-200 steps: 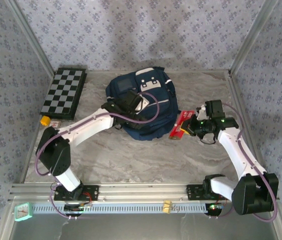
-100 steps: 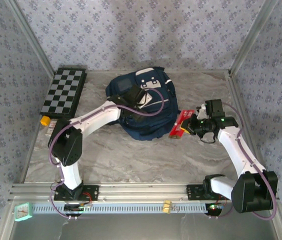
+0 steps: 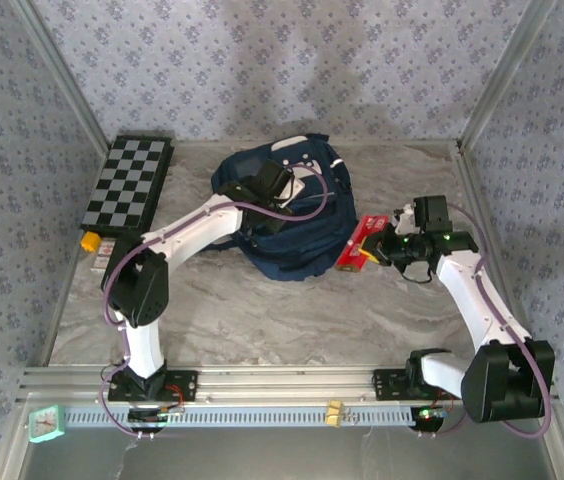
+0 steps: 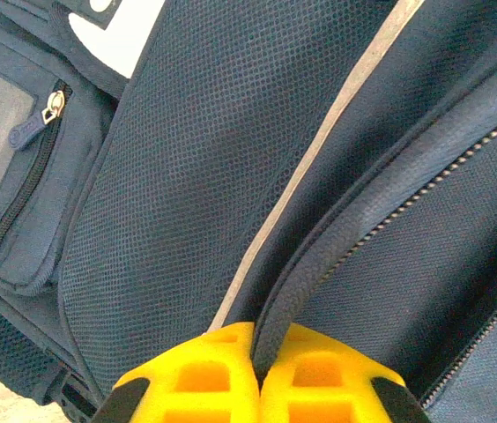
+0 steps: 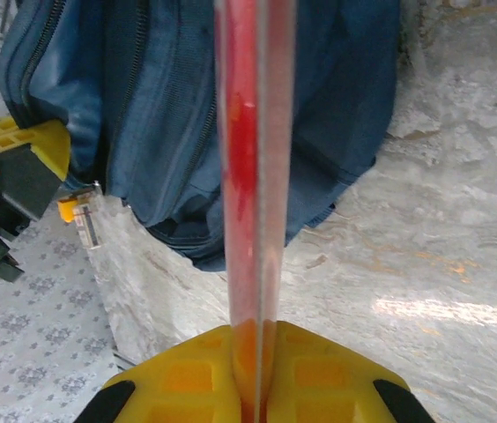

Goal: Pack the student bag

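Top external view: student bag (image 3: pixel 297 215) lies rear-centre on the table (image 3: pixel 262 310), white patches at its far end. Left gripper (image 3: pixel 274 186) sits on top of the bag. In the left wrist view it's closed tight, pinching a dark fabric edge beside a zip (image 4: pixel 442 176). Can't tell whether a compartment is open.

Right gripper (image 3: pixel 380 245) is to the bag's right, clamped on a red flat item (image 3: pixel 355 245). Right wrist view shows the item edge-on, reaching fwd toward the bag's side. The item's far end is just beside the bag, not inside it.

Key relation: the bag is on the left of the right gripper and close, so the right arm has the load and the left arm has the fabric. Prob. next the item has to clear the bag's side and go in where the left arm holds the edge.
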Action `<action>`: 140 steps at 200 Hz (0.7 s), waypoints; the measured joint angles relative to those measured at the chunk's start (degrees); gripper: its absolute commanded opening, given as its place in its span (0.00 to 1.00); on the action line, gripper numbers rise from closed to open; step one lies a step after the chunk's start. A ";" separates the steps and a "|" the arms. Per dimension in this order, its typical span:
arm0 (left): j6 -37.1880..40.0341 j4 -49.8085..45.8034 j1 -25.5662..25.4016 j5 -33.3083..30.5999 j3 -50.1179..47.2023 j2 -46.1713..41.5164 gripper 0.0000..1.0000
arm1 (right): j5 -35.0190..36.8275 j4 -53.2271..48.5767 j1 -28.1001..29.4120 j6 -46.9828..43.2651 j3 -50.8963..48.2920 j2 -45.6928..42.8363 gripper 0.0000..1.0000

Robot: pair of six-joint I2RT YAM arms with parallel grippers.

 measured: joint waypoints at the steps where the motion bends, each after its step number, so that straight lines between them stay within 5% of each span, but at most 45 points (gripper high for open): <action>1: -0.09 0.00 -0.04 0.02 0.02 0.00 0.00 | -0.04 0.07 0.02 0.09 0.04 0.04 0.00; 55: -7.41 -2.64 -5.38 -4.87 4.26 -0.07 0.00 | 0.85 8.94 6.03 6.34 5.07 5.33 0.00; 140: -18.43 -2.97 -7.67 -6.78 6.88 -1.57 0.00 | 17.73 34.42 13.66 22.99 3.91 14.47 0.03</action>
